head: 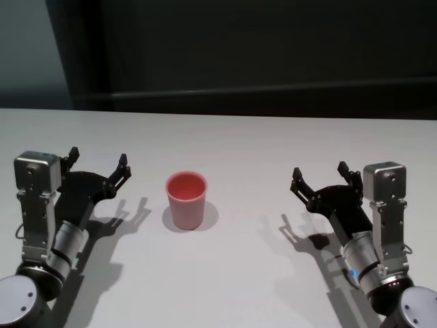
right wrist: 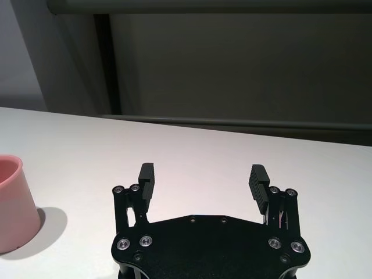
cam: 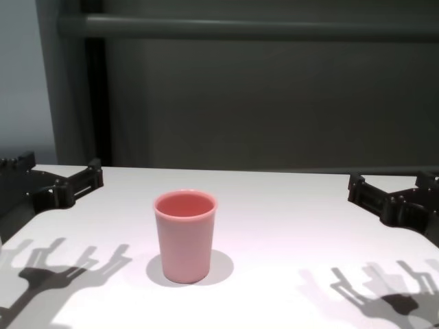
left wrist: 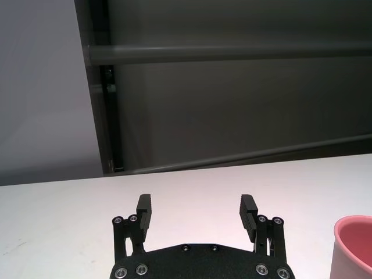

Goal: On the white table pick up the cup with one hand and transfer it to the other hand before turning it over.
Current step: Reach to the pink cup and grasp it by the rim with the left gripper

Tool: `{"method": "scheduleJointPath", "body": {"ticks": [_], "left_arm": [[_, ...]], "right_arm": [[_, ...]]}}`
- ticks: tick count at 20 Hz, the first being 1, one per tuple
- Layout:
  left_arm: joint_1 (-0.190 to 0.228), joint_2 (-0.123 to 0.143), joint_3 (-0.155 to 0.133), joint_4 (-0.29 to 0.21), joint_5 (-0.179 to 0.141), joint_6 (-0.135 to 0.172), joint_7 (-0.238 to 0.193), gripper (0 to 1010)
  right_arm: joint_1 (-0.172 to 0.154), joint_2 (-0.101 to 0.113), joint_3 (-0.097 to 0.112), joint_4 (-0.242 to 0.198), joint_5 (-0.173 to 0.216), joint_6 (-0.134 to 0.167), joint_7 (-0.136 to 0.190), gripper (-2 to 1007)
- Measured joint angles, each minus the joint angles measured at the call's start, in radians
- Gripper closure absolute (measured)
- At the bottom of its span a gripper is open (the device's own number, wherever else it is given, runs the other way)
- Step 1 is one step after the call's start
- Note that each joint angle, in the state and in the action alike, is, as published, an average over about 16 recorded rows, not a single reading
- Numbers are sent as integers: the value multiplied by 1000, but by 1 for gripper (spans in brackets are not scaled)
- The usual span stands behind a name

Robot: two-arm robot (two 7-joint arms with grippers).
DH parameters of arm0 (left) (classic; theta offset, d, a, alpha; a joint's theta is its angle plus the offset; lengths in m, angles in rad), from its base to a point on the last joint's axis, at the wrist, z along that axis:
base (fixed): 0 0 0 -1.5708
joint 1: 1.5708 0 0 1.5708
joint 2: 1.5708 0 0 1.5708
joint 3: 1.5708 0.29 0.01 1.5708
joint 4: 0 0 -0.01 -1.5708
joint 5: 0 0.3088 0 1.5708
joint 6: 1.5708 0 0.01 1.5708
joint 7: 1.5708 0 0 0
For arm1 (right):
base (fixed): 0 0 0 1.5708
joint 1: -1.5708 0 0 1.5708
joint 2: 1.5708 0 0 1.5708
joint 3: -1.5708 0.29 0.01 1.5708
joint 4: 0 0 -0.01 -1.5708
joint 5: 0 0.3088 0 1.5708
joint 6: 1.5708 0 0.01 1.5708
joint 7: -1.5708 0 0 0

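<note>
The salmon-pink cup (head: 186,199) stands upright, mouth up, on the white table (head: 232,143), about midway between my two arms. It also shows in the chest view (cam: 184,234), at the edge of the left wrist view (left wrist: 354,247) and of the right wrist view (right wrist: 14,204). My left gripper (head: 97,165) is open and empty, left of the cup and apart from it. My right gripper (head: 319,177) is open and empty, right of the cup and farther from it. Both hover well above the tabletop.
A dark wall with a horizontal rail (cam: 247,27) stands behind the table's far edge (head: 218,115). Gripper shadows fall on the tabletop (cam: 62,271) near the front.
</note>
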Motion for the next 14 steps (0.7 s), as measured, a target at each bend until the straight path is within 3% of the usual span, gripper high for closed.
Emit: {"method": "scheduleJointPath", "body": {"ticks": [14], "left_arm": [[0, 0, 0, 0, 0, 0, 0, 9]], "right_arm": [[0, 0, 0, 0, 0, 0, 0, 3]]}}
